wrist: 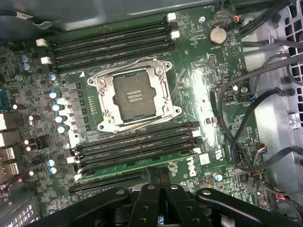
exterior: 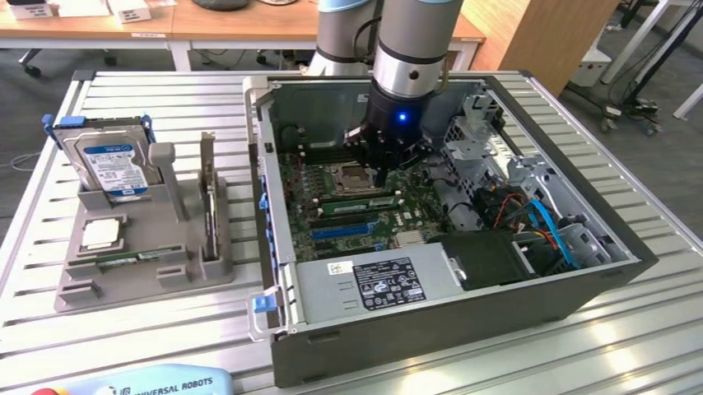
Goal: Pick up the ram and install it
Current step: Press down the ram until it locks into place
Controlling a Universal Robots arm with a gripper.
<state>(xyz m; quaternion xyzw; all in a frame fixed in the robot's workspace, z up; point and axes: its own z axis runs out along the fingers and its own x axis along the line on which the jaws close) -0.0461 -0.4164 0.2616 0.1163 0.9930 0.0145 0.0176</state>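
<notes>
Inside, closed gripper hovers just above seated ram beside motherboard's white "DELL" marking.

Hard drive upright in grey holder (beside the computer case).

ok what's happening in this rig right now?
The arm has its gripper down inside the open PC case, fingers shut, over the motherboard. A green ram stick sits in a slot among the memory slots beside the empty CPU socket, just below the fingertips. Outside the case, the grey parts holder has the hard drive standing in it.
</notes>
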